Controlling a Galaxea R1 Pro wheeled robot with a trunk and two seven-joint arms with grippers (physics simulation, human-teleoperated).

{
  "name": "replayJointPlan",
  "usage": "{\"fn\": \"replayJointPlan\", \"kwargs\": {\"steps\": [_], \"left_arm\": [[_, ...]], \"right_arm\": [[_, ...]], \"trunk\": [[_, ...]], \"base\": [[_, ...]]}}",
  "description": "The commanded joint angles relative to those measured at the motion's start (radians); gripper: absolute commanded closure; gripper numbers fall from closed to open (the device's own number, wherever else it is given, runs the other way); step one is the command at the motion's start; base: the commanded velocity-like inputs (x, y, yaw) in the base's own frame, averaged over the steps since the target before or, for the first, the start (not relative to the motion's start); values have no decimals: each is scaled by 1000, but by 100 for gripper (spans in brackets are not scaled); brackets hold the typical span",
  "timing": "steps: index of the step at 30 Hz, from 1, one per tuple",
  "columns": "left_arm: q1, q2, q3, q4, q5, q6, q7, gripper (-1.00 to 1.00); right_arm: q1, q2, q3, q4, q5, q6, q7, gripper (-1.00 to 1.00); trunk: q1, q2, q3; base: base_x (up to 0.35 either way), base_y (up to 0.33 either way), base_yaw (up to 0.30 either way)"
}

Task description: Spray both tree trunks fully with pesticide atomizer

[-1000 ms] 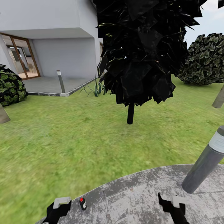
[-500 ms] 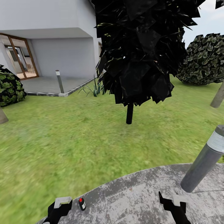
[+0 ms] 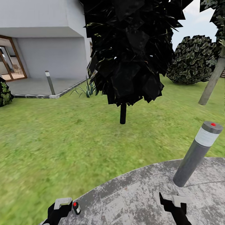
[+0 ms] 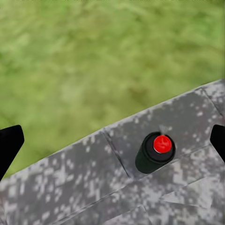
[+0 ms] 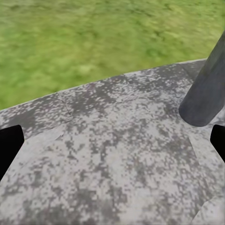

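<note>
I count one small atomizer (image 3: 75, 207), two bollard posts (image 3: 197, 154) (image 3: 50, 82), one pale trunk (image 3: 212, 82), two of my grippers (image 3: 61, 208) (image 3: 173, 205).

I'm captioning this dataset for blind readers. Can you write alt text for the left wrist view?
A small dark cylinder with a red dot on top, the pesticide atomizer, stands upright on mottled grey paving, between the left gripper's two open black fingertips. Blurry green grass lies beyond.

Both arms end in matte black, angular parts. The left gripper (image 3: 61, 207) carries a pale grey-white finger plate; the right gripper (image 3: 173, 204) shows a smaller white plate on black fingers.
</note>
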Motion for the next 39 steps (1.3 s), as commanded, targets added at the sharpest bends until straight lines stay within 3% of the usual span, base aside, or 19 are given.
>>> {"fn": "replayJointPlan", "kwargs": {"steps": [1, 10, 22, 39], "left_arm": [[-1, 0, 3, 0, -1, -4, 0, -100], [-1, 3, 3, -1, 0, -5, 0, -100], [-2, 4, 3, -2, 0, -5, 0, -100], [-3, 4, 3, -9, 0, -5, -1, -100]], "right_arm": [[0, 0, -1, 1, 1, -3, 1, -100], [0, 0, -1, 1, 1, -3, 1, -100], [0, 2, -1, 1, 1, -3, 1, -100], [0, 2, -1, -4, 0, -3, -2, -100]], "trunk": [[0, 0, -1], [0, 0, -1], [0, 0, -1], [0, 0, -1]], "base": [[0, 0, -7], [-24, 0, -45], [-272, 57, -102], [-21, 12, -31]]}}
